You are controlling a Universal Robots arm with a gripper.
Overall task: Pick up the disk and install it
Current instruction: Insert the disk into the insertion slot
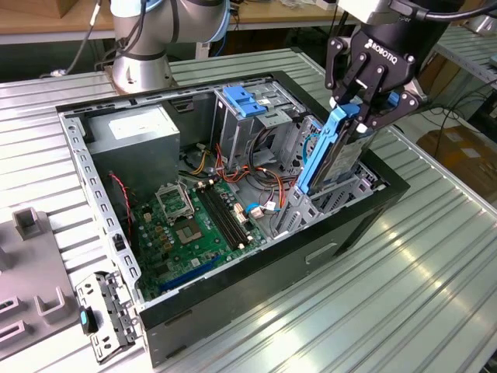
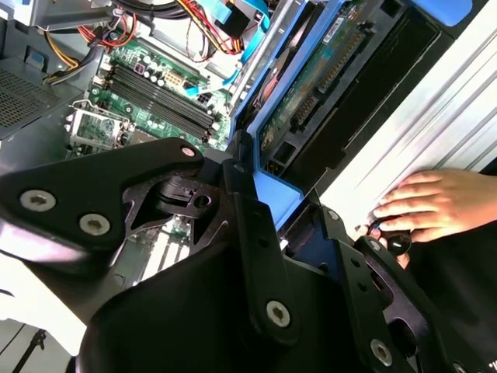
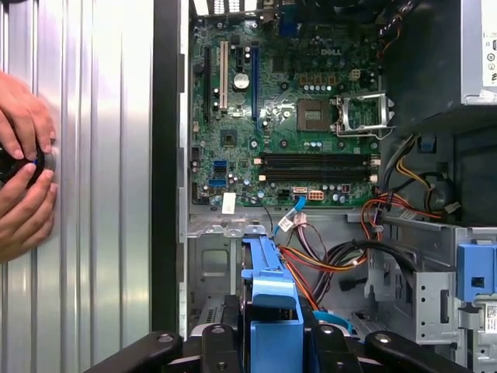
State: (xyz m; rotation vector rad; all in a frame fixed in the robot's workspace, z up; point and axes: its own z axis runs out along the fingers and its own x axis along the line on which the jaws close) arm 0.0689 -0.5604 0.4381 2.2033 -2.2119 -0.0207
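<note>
Clamping tilted disk (image 1: pixel 330 155) at bay (image 1: pixel 299 211) edge

My exterior view looks down slantwise from well back onto the open black computer case (image 1: pixel 256 281) on the ribbed metal bench (image 1: pixel 419 295). Both wrist views peer close past the black pincer (image 3: pixel 276 342), sharing the green motherboard (image 3: pixel 279 116) (image 2: pixel 155 89).

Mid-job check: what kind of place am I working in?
Probably a robotics lab or workshop bench: an open computer case sits on a slatted metal table, a robot arm's base stands behind it, wooden workbenches beyond.
</note>
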